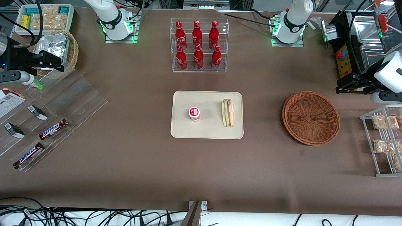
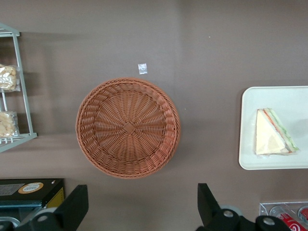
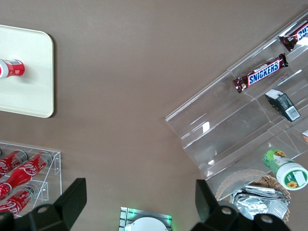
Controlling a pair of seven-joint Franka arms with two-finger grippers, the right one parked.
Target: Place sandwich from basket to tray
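The sandwich [image 1: 228, 112] lies on the cream-beige tray [image 1: 207, 131], at the tray's edge nearest the basket; it also shows in the left wrist view [image 2: 273, 133] on the tray [image 2: 250, 154]. The reddish-brown wicker basket [image 1: 311, 117] stands empty on the table toward the working arm's end; it also shows in the left wrist view [image 2: 128, 128]. My left gripper [image 1: 344, 85] hangs high over the table, a little farther from the front camera than the basket. It is open and empty [image 2: 139, 207], its fingers [image 2: 72, 207] wide apart.
A small red-and-white cup [image 1: 194, 113] stands on the tray. A clear rack of red bottles [image 1: 198, 45] stands farther back. A wire rack with snack packs [image 1: 384, 142] and a black box with metal trays [image 1: 361, 40] flank the basket. Clear shelves with Snickers bars [image 1: 53, 129] lie toward the parked arm's end.
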